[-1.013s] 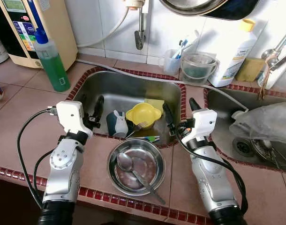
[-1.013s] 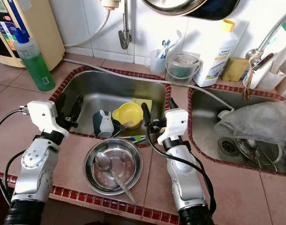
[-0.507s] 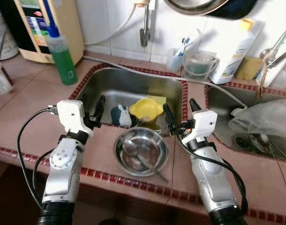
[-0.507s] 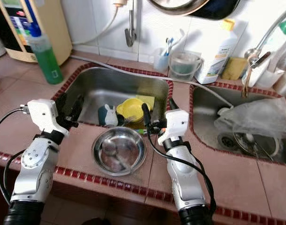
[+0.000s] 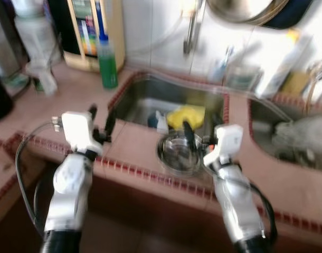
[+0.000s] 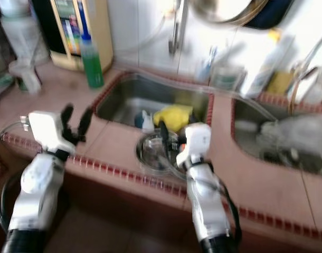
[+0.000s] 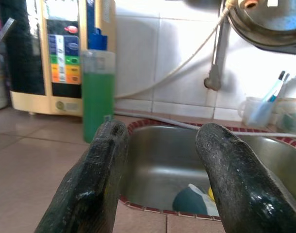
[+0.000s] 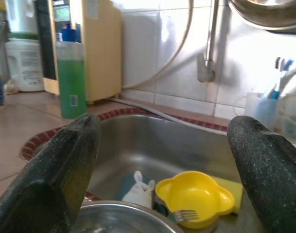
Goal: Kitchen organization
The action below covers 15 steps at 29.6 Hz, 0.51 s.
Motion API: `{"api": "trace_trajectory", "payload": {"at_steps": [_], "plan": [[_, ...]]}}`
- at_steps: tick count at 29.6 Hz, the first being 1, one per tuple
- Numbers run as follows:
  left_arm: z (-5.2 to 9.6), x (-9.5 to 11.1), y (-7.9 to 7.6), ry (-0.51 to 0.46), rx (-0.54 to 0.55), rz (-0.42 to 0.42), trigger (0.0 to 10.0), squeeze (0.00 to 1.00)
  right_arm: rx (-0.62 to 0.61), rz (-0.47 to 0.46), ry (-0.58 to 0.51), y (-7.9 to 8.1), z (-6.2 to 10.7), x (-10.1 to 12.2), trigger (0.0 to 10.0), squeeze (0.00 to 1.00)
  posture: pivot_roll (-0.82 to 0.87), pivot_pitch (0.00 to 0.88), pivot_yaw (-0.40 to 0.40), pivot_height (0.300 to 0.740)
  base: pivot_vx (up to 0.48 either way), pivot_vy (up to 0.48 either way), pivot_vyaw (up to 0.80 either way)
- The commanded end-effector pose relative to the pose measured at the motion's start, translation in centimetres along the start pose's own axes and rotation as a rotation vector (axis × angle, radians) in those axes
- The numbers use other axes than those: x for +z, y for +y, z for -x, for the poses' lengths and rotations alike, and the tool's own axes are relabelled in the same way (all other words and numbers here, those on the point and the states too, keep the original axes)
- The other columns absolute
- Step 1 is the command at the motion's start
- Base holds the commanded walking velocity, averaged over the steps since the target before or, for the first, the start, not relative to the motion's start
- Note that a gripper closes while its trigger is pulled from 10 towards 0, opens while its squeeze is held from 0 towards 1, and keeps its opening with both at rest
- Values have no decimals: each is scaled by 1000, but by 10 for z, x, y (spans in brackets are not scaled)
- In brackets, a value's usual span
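The head views are blurred. A steel bowl (image 5: 178, 153) sits on the tiled counter in front of the left sink (image 5: 145, 95). In the sink are a yellow bowl (image 8: 194, 196) holding a fork (image 8: 186, 214), and a dark cup with a white rabbit (image 8: 138, 190). My left gripper (image 5: 101, 120) is open over the counter's front edge, left of the sink, holding nothing. My right gripper (image 5: 200, 138) is open just above the near rim of the steel bowl (image 8: 119, 213), also holding nothing.
A green soap bottle (image 5: 107, 62) and a beige appliance (image 5: 95, 31) stand at the back left. A tap (image 7: 217, 53) and a toothbrush cup (image 7: 257, 109) are behind the sink. A second sink with a plastic bag (image 5: 303, 132) lies to the right.
The whole picture has shifted and blurred: the camera has pulled back from the counter, showing its front edge and the dark space below. Both grippers stay open as before.
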State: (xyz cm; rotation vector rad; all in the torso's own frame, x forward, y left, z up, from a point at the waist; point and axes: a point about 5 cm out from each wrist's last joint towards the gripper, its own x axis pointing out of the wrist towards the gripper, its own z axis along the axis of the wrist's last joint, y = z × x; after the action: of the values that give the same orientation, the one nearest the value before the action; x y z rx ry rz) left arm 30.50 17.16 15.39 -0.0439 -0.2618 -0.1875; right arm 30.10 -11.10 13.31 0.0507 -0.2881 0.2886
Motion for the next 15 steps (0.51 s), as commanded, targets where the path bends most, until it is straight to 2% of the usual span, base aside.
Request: {"api": "trace_trajectory", "payload": {"at_steps": [1, 12, 15], "plan": [[-2, 3, -6, -11, -26, 6, 10000, 0, -13, 15, -5, -6, 1, 1, 10000, 0, 51, 28, -3, 740, 0, 0, 0], [0, 3, -6, -10, -41, -12, 10000, 0, -12, 20, 0, -7, 2, 1, 10000, 0, 50, 44, -6, 740, 0, 0, 0], [1, 3, -7, -12, -43, -1, 10000, 0, -12, 21, 1, -8, 2, 1, 10000, 0, 51, 48, -8, 740, 0, -285, 0]]}}
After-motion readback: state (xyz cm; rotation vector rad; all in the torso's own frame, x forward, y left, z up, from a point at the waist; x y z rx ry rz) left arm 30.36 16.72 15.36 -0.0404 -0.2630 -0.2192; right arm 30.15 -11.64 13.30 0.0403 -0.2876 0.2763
